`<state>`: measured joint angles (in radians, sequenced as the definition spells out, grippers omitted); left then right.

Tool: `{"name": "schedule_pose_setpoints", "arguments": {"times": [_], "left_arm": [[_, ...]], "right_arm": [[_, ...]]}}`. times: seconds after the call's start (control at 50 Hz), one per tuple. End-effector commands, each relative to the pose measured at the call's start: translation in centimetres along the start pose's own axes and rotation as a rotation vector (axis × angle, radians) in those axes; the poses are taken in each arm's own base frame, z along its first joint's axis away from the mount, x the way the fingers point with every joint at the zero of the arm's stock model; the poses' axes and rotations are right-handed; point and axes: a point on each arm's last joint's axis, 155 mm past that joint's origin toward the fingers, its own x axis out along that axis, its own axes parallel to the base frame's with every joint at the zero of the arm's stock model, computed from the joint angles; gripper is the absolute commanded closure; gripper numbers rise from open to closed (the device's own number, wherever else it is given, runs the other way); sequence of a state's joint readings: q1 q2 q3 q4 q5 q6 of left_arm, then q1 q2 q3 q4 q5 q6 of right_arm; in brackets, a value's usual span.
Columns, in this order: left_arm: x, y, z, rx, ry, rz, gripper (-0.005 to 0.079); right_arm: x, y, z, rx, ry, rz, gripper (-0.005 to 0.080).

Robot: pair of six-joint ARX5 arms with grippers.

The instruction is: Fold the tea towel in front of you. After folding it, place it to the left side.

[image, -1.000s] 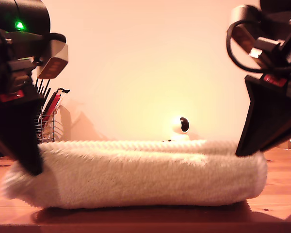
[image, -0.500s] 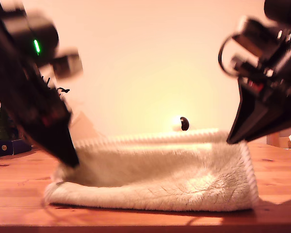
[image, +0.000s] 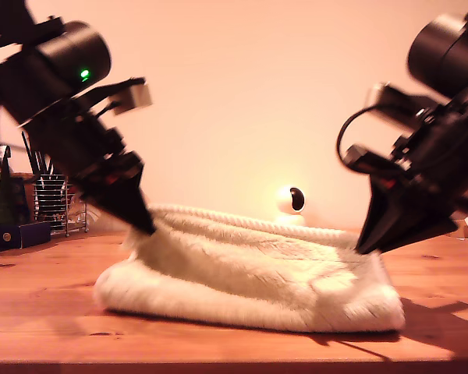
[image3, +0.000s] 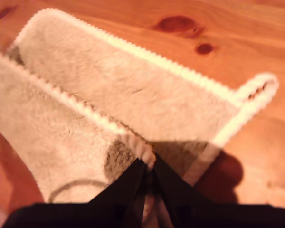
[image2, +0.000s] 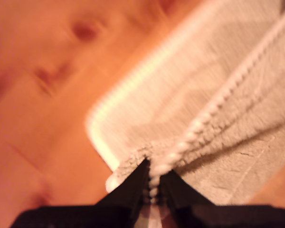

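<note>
On the wooden table (image: 39,304) before a plain wall, the tea towel (image: 249,273) lies folded, its hem pinched by my first gripper (image2: 152,183) and my second gripper (image3: 149,166), with a wire rack (image: 58,206) behind.

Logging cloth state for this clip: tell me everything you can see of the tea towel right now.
The tea towel is a cream-white, thick, fluffy terry cloth with a ribbed, cord-like hem. It lies on the wooden table, doubled over itself in soft layers, with its upper edge raised at both ends. My first gripper and my second gripper each pinch that hem, jaws closed on it. The lower layer rests flat on the wood.
</note>
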<state>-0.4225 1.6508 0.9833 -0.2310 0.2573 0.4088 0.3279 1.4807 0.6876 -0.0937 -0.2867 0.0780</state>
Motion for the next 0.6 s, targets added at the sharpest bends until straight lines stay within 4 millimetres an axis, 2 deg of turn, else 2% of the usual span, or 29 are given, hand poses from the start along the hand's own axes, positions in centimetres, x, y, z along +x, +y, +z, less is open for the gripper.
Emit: {"name": "schedule_pose_setpoints", "arguments": {"times": [0.0, 0.18, 0.36, 0.42, 0.58], "left_arm": [[1.5, 0.4, -2.0, -0.004, 0.060, -0.001, 0.0764], [3.4, 1.2, -2.3, -0.005, 0.070, 0.003, 0.0764], [4.0, 1.7, -1.9, 0.015, 0.051, 0.020, 0.0737], [3.9, 1.8, -1.6, 0.017, 0.045, 0.024, 0.0679], [3.6, 2.8, -0.7, 0.021, 0.039, 0.058, 0.0459]], "right_arm": [[0.3, -0.8, 0.2, 0.010, -0.005, -0.020, 0.0765], [0.8, -2.2, 1.0, 0.013, -0.027, -0.059, 0.0765], [1.2, -3.5, 0.7, 0.017, -0.020, -0.095, 0.0746], [1.4, -3.5, 0.6, 0.010, -0.015, -0.095, 0.0730], [1.9, -3.7, 0.3, 0.013, -0.008, -0.096, 0.0725]]}}
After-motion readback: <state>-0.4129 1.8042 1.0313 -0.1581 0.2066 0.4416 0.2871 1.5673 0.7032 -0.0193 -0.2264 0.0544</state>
